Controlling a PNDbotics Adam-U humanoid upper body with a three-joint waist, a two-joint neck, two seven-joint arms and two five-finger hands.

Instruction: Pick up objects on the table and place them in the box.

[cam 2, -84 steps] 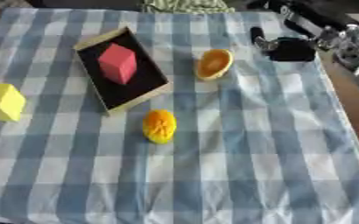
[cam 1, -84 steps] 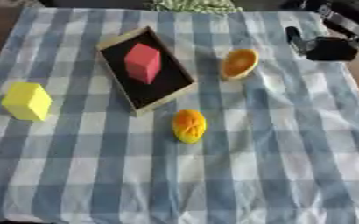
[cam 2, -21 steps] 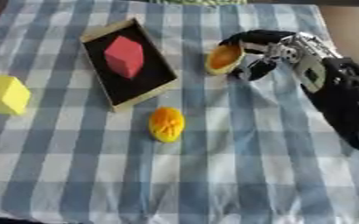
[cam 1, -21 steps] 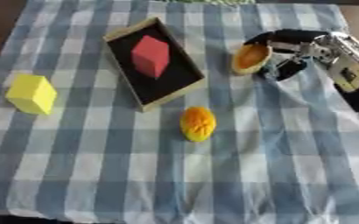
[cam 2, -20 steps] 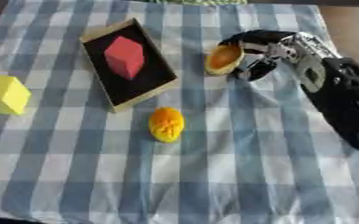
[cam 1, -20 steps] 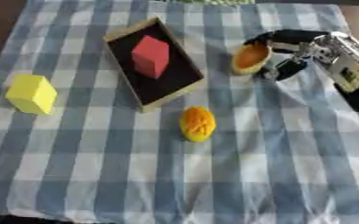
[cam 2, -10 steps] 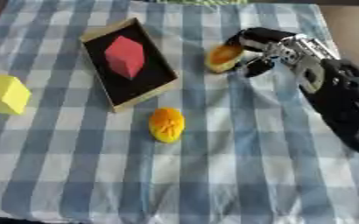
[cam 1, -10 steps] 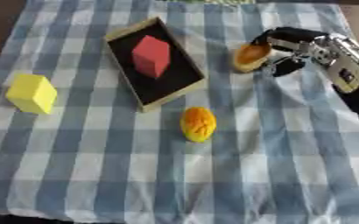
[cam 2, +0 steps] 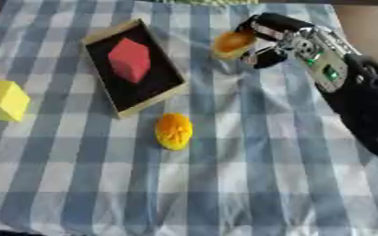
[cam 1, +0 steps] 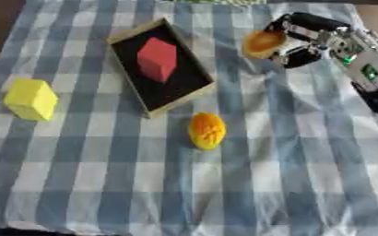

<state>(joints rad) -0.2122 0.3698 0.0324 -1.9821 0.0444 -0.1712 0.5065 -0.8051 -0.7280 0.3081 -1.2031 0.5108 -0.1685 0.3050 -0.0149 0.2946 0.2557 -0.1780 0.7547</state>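
Observation:
A shallow box (cam 1: 128, 39) with a black inside lies askew at the upper middle, a red block (cam 1: 157, 58) in it. Right of it is an orange, bowl-shaped thing (cam 1: 263, 42), held just above the cloth. My right hand (cam 1: 299, 42) comes in from the right and has its fingers curled around that orange thing from behind and beside it. An orange-yellow fruit-like object (cam 1: 207, 131) lies below the box. A yellow cube (cam 1: 31, 98) stands at the left. My left hand shows in neither view.
A blue-and-white checked cloth (cam 1: 224, 193) covers the table. My right forearm (cam 2: 362, 97) stretches along the right side. Brown floor shows at the upper corners.
My right hand has reached in from the right and closed round the orange bowl-shaped thing over the last second. The other objects have stayed where they were.

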